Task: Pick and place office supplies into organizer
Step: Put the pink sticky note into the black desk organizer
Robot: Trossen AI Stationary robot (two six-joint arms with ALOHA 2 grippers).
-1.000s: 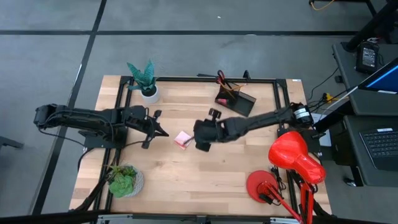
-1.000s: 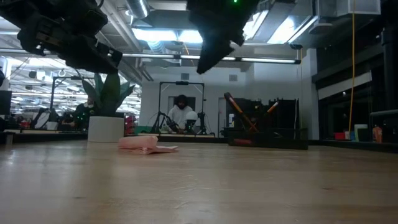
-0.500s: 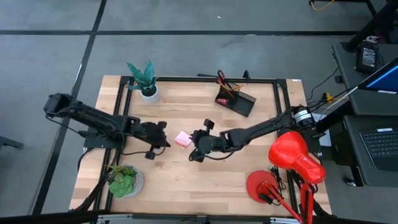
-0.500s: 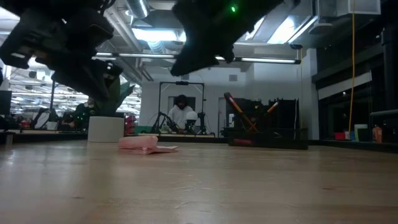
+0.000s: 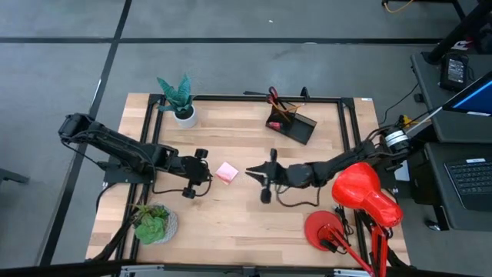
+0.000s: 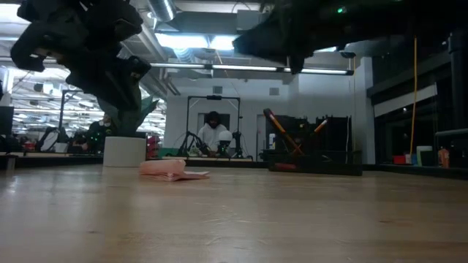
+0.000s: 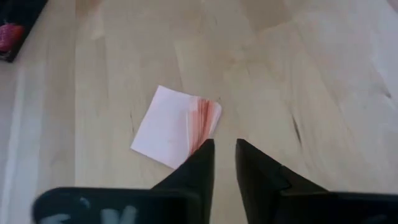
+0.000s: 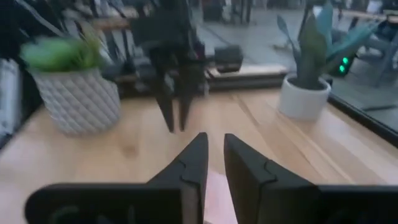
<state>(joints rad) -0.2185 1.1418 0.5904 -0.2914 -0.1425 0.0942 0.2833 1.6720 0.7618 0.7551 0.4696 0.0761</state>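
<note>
The pink sticky-note pad lies flat on the wooden table near its middle, and also shows in the low view. My left gripper hangs just left of it, slanting down. In the left wrist view its fingers stand a narrow gap apart above the table, beside the pad. My right gripper hovers right of the pad, nearly level and pointing at my left gripper, its fingers slightly apart with nothing between. The black organizer at the far side holds red-handled scissors.
A white-potted plant stands at the far left corner. Another potted plant stands at the near left. A red desk lamp stands at the near right. Bare wood lies between the pad and the organizer. A person sits in the room behind.
My right gripper has swung back to the right, its fingers moving toward the near edge, and tipped from pointing down to nearly level. My left gripper has moved a little toward the near edge, closer to the pad, tipping further down. The pad has stayed in place.
</note>
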